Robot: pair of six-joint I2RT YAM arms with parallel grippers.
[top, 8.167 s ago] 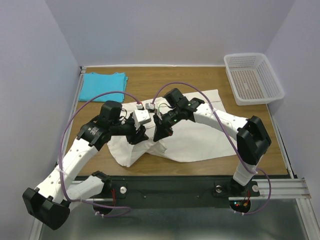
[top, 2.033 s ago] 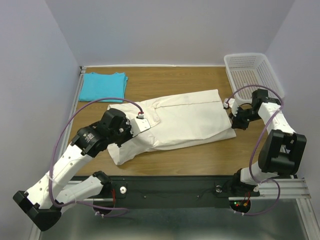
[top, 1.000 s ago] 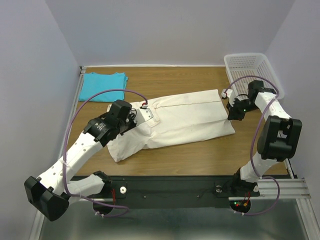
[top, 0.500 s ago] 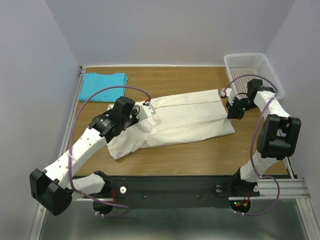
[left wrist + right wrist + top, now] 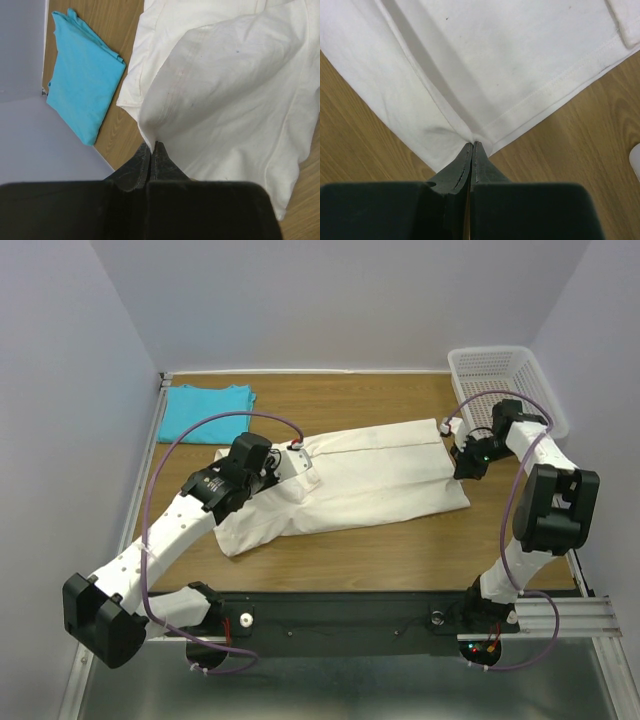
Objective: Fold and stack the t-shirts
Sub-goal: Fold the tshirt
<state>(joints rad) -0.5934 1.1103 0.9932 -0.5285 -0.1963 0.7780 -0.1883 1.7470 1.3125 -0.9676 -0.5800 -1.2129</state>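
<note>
Cotton, cream: shirt (image 5: 360, 480) lies mid-worktop (image 5: 400, 550), long axis left to right, right end slightly farther from the bases, hem pointing right. Looks limp and light, and will likely sag unless held taut at opposite edges. Left gripper (image 5: 151, 150) is pinched tight on a raised fold at the left end. Right gripper (image 5: 472, 148) is pinched tight on the hem. Blue shirt (image 5: 205, 412) sits folded in the far-left corner, not touching.

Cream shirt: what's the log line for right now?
left jaws: shut on cream shirt | right jaws: shut on hem | turquoise shirt: folded, apart
</note>
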